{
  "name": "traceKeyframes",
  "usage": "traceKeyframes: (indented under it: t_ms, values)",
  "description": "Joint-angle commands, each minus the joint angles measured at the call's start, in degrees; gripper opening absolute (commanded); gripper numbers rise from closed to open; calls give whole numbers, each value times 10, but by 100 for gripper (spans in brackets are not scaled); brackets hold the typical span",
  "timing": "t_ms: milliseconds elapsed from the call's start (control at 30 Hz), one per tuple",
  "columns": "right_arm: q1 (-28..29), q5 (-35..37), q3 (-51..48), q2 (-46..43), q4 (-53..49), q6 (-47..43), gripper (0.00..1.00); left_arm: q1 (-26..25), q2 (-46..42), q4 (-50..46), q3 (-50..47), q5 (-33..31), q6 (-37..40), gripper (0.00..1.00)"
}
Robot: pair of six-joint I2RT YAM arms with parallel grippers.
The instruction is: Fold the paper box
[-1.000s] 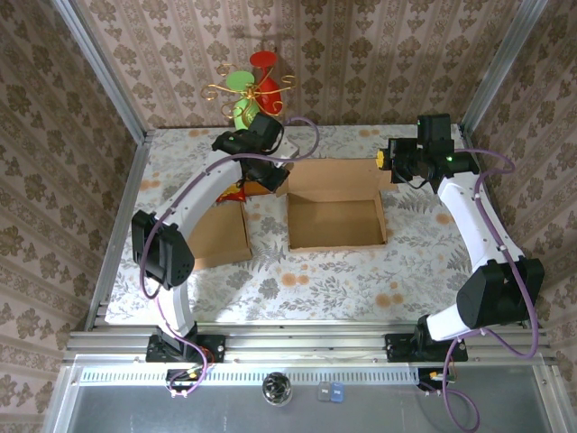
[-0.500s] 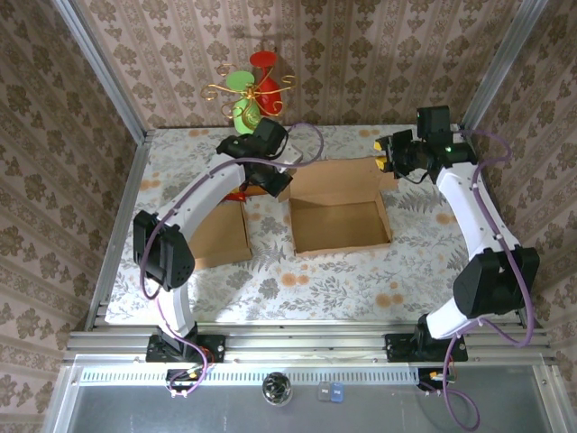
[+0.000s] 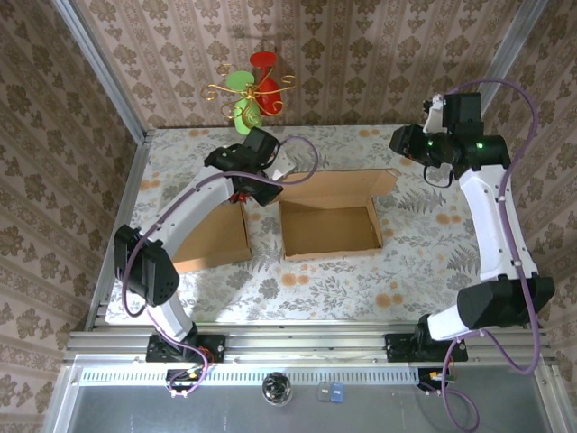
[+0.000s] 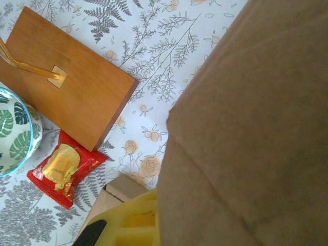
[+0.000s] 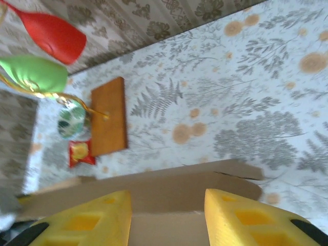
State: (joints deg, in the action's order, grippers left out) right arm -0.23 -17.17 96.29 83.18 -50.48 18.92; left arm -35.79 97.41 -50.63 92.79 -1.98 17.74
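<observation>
Brown cardboard paper box sits mid-table as an open tray on the floral tablecloth. Its far flap is half raised and a flat panel is spread out to the left.

What we see changed in the last sec: the right gripper was pinching the box's far right corner. It has now let go, risen and pulled back toward the far right. Its yellow fingers stand apart w/ nothing between them. The box also slid left and turned a bit, and the far flap sagged outward.

The left gripper is at the far left corner. It's closed, and we judge it's clamped on the cardboard edge, since the board crowds its wrist view right beside a yellow finger.

We read this as a re-grip. The flap isn't tucked, so the fold's still early.

Beyond the box, at the far left, are a wooden base of a wire ornament, a leaf-print bowl and a red snack packet. Packet print is too small to read, and there's no other writing.
</observation>
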Motion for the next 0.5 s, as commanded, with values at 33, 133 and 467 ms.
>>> traceKeyframes:
  t_ms: [33,133,467]
  values:
    - [-2,16,-55,-8,-11,-149,44,25,-32,16,-15,-2,62,0]
    - [-2,5,-89,-25,14,-171,46,37,-32,16,-17,-2,78,0]
    - [36,65,-280,-132,113,-265,57,60,-21,28,-20,17,90,0]
